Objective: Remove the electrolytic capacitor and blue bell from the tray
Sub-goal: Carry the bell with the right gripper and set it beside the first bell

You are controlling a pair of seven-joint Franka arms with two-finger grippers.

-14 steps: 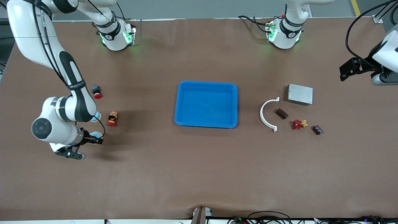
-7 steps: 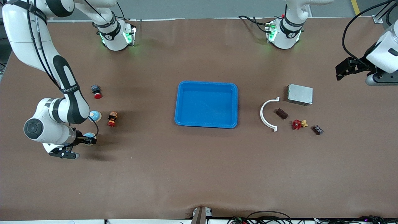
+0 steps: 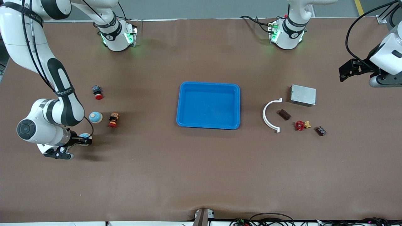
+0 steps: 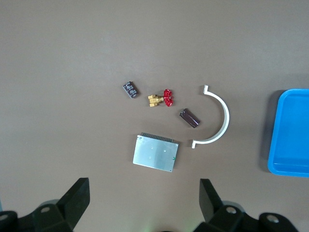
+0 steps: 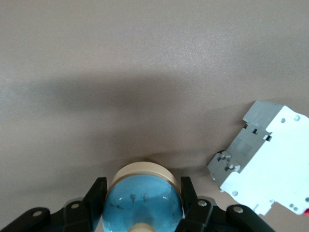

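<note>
Bell (image 3: 84, 136) in right tool (image 3: 87, 140), now farther from tray (image 3: 208, 125)

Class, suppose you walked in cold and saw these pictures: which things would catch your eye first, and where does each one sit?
The bright blue tray stands out first, in the middle of the brown table. Next comes the right gripper at the right arm's end, shut on a blue dome bell, with a second bell resting on the table close by. At the left arm's end, a white curved bracket and a silver box lie among small parts.
</note>
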